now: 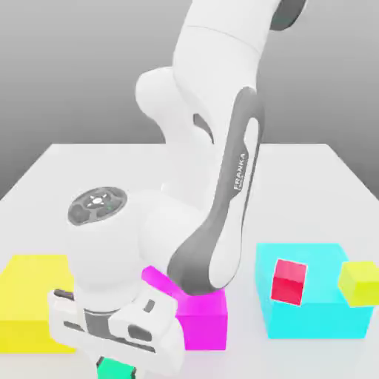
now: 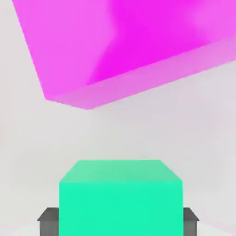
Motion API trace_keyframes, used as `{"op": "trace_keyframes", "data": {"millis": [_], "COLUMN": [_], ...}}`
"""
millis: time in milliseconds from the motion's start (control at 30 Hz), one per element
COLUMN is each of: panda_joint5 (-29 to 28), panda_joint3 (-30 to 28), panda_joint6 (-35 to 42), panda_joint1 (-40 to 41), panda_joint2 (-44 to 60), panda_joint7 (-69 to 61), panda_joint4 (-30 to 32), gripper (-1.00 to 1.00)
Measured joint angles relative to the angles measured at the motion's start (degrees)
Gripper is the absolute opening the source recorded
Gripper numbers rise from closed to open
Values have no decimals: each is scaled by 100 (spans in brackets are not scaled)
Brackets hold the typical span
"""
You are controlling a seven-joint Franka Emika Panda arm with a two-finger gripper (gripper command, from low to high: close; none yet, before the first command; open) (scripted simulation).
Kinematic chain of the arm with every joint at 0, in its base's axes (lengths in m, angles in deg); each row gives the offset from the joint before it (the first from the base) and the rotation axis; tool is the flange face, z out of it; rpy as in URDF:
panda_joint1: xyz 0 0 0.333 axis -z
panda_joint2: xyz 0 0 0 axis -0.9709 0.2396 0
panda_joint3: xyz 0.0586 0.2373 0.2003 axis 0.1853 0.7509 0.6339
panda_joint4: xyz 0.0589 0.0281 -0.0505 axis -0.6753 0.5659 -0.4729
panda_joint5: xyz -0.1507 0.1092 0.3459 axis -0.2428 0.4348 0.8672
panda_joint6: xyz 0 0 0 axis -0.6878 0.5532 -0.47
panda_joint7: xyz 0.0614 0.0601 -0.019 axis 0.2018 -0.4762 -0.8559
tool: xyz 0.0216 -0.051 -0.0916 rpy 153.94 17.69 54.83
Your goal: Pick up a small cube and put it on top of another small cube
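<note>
- The fingers (image 2: 49, 226) held the small mint-green cube (image 2: 120, 207) by two flat sides, a good place.
- It sat far from the back edge of the desk (image 1: 296, 174).
- It looked light and hard, maybe slippery.

Pincer (image 1: 116, 368) closed low, beneath the arm's downward-bent wrist (image 1: 104, 252).

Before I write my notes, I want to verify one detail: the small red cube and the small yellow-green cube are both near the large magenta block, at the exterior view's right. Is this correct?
Not quite: the block they are near is the large cyan one, as the exterior view shows. The small red cube and small yellow-green cube are indeed at that view's right.
</note>
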Motion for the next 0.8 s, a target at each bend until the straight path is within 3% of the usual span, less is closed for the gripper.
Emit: {"op": "trace_keyframes", "data": {"millis": [67, 233, 333, 533, 700, 800], "panda_joint5": [15, -818, -574, -744, -1572, -2561], "panda_joint3": [21, -806, -799, -1328, -2144, -2889], "panda_joint6": [-7, 433, 700, 992, 747, 465], "panda_joint1": [19, -643, -707, -1085, -1699, -2190], "panda_joint2": [11, -732, -870, -1408, -2113, -2754], "panda_joint7": [-14, 647, 1350, 2765, 3532, 4314], "panda_joint4": [-5, 268, 257, 663, 1422, 1944], "gripper": [-100, -100, -100, -100, -100, -100]}}
